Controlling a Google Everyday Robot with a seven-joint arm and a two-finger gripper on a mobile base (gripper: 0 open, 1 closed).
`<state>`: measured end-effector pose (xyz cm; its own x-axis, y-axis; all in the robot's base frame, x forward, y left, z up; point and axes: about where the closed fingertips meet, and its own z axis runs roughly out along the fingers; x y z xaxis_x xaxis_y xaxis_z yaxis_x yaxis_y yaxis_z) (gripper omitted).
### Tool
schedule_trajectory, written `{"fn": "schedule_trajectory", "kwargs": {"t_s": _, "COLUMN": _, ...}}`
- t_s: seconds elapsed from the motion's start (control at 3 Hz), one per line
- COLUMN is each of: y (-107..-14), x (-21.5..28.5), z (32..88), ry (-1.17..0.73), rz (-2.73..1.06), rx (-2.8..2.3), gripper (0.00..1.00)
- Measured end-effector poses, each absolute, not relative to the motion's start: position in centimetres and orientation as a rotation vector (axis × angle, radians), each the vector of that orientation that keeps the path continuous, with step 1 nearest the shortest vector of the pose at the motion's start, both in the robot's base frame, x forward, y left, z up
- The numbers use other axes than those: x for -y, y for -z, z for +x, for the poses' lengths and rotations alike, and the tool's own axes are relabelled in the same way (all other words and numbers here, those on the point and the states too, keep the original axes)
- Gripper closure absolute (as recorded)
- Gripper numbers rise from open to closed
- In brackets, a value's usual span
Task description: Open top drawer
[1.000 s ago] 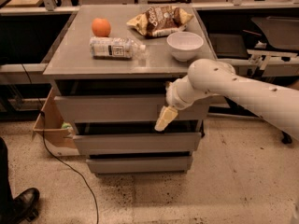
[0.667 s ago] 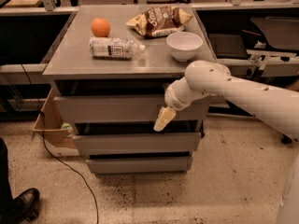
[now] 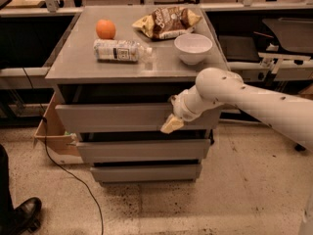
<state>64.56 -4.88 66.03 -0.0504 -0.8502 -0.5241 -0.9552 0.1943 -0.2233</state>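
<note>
Hardly anything has shifted since a second ago: my cream-tipped gripper (image 3: 172,124) sits at almost the same spot, only slightly lower.

Top drawer (image 3: 112,117): wide grey flat front, no handle, uppermost of three in the grey metal cabinet (image 3: 98,67). A dark band shows between its upper edge and the cabinet top. How far out it stands, I cannot tell.

Gripper: against the right part of the top drawer's front, near its lower edge, tip angled down and to the left. Wide or narrow, I cannot tell. The arm reaches in from the right of the top drawer.

Directly below the top drawer: shorter grey middle drawer front (image 3: 142,150), then the narrower grey bottom drawer front (image 3: 146,172).

Above the top drawer, on the cabinet top:
- white round bowl (image 3: 193,48), over the drawer's right end
- clear plastic bottle with a white label (image 3: 120,50), lying on its side, over the drawer's middle-left
- round orange fruit (image 3: 105,29), just behind the bottle
- crumpled brown-and-yellow snack bag (image 3: 166,22), at the back

Left of the top drawer, on the speckled floor (image 3: 220,199): open brown cardboard box (image 3: 51,131). A thin black cable (image 3: 68,173) trails forward from it. Far below and left of the drawer: a black shoe (image 3: 22,214).
</note>
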Motion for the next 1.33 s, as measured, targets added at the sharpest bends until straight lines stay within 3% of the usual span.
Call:
{"fn": "schedule_trajectory", "kwargs": {"t_s": 0.33, "y": -67.2, "x": 4.9, "z": 64.6, "ry": -0.248, "rz": -1.68, "rx": -1.924, "gripper": 0.78}}
{"fn": "schedule_trajectory", "kwargs": {"t_s": 0.67, "y": -68.2, "x": 4.9, "z": 64.6, "ry": -0.248, "rz": -1.68, "rx": -1.924, "gripper": 1.0}}
{"fn": "schedule_trajectory", "kwargs": {"t_s": 1.0, "y": -68.4, "x": 4.9, "z": 64.5, "ry": -0.248, "rz": -1.681, "rx": -1.924, "gripper": 1.0}}
{"fn": "schedule_trajectory", "kwargs": {"t_s": 1.33, "y": -68.1, "x": 4.8, "z": 63.0, "ry": -0.281, "rz": -1.699, "rx": -1.938, "gripper": 0.81}}
